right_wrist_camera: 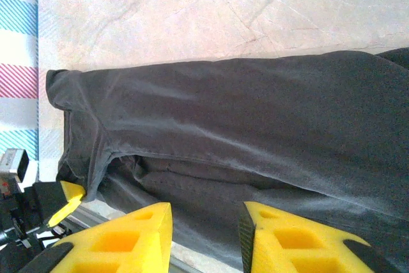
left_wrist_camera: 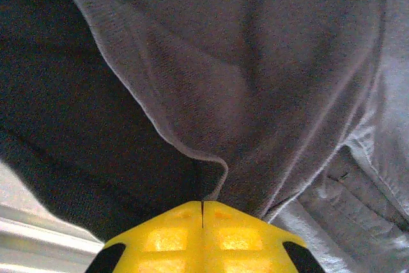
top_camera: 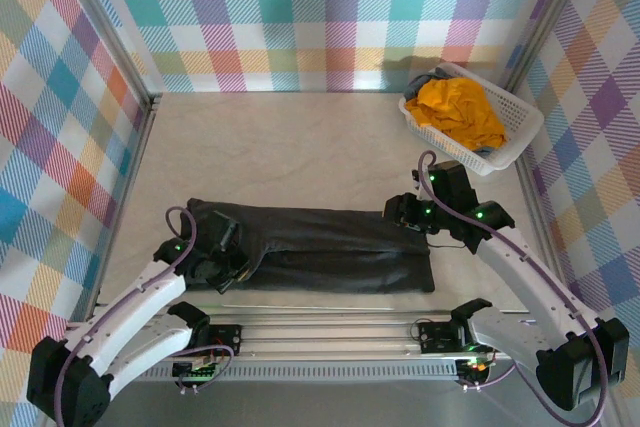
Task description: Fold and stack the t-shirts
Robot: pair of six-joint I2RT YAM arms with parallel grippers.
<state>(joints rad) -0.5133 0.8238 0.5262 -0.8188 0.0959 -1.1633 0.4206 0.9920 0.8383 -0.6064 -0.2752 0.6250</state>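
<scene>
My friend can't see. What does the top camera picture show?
A long folded grey shirt lies on the table, with the left gripper at one end and the right gripper at the other. A yellow shirt sits in a white basket at the far right.

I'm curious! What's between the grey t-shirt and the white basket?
Top view: the right arm's black wrist by the dark charcoal grey cloth t-shirt, then bare beige tabletop up to the white plastic lattice basket.

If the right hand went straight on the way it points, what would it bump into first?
Most likely the grey shirt, which lies right ahead of the open right hand.
</scene>
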